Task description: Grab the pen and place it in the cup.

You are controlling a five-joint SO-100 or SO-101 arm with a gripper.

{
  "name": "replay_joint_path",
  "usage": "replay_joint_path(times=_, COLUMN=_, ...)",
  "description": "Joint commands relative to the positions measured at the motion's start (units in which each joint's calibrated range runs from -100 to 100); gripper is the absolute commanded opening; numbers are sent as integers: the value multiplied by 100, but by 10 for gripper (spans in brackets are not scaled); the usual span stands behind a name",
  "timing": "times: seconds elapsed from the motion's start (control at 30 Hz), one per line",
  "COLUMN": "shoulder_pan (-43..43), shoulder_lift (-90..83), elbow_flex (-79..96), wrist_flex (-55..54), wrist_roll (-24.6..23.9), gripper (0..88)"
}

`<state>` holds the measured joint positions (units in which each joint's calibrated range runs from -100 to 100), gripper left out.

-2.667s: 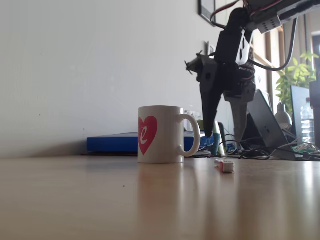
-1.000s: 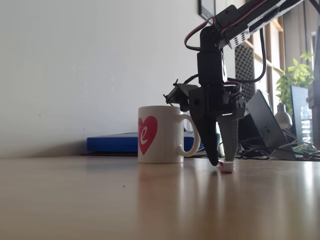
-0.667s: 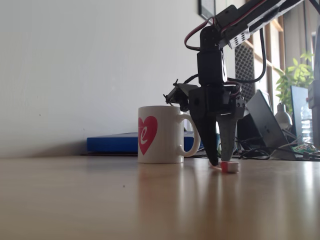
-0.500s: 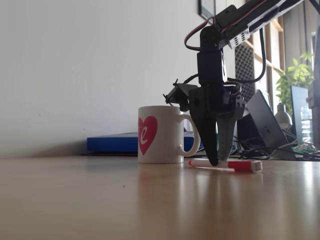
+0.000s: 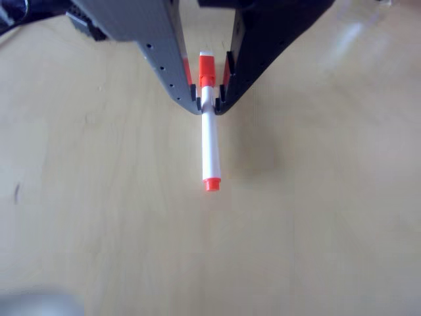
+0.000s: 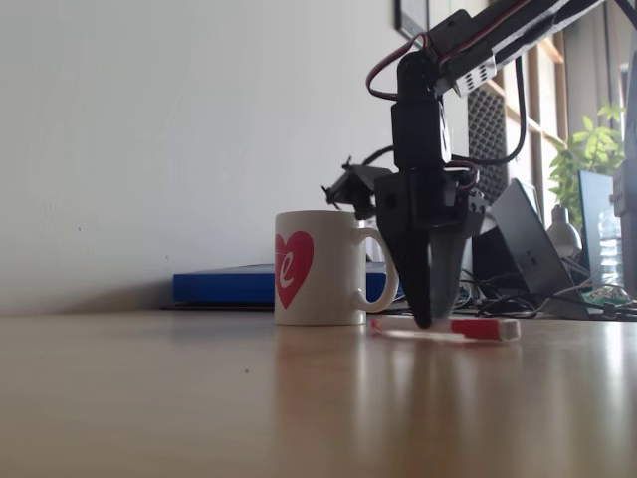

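Observation:
In the other view, the pen (image 5: pixel 210 141) is a white marker with an orange-red cap under the fingers and an orange-red tip pointing down the frame. My gripper (image 5: pixel 208 105) is shut on the pen just below the cap, with the grey finger on its left and the black finger on its right. The fixed view shows the pen (image 6: pixel 468 328) lying lengthwise low at the wooden table, right of the cup. My gripper (image 6: pixel 423 319) points straight down onto it. The cup (image 6: pixel 318 267), a white mug with a red heart, stands upright with its handle facing the gripper.
In the fixed view a flat blue box (image 6: pixel 224 284) lies behind the cup against the white wall. At the right rear are a dark laptop (image 6: pixel 528 249), cables, a water bottle (image 6: pixel 609 249) and a plant (image 6: pixel 592 149). The wooden table (image 6: pixel 199 398) stretches toward the camera.
The gripper came down from above the table onto the pen. The pen swung from end-on to sideways in the fixed view, and the fingers closed on it.

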<state>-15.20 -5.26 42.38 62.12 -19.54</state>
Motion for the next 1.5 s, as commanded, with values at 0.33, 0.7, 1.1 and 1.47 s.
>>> replay_joint_path(times=0.33, shoulder_pan=206, shoulder_lift=-2727, elbow_flex=-258, wrist_flex=709, wrist_roll=630, gripper=11)
replay_joint_path(times=0.7, shoulder_pan=423, shoulder_lift=-4976, elbow_flex=-231, wrist_flex=-1038, wrist_roll=1371, gripper=11)
replay_joint_path(times=1.1, shoulder_pan=1157, shoulder_lift=-4470, elbow_flex=1462, wrist_flex=-5244, wrist_roll=1634, gripper=11)
replay_joint_path(times=1.47, shoulder_pan=1641, shoulder_lift=-3192, elbow_flex=1851, wrist_flex=-7670, wrist_roll=1733, gripper=11)
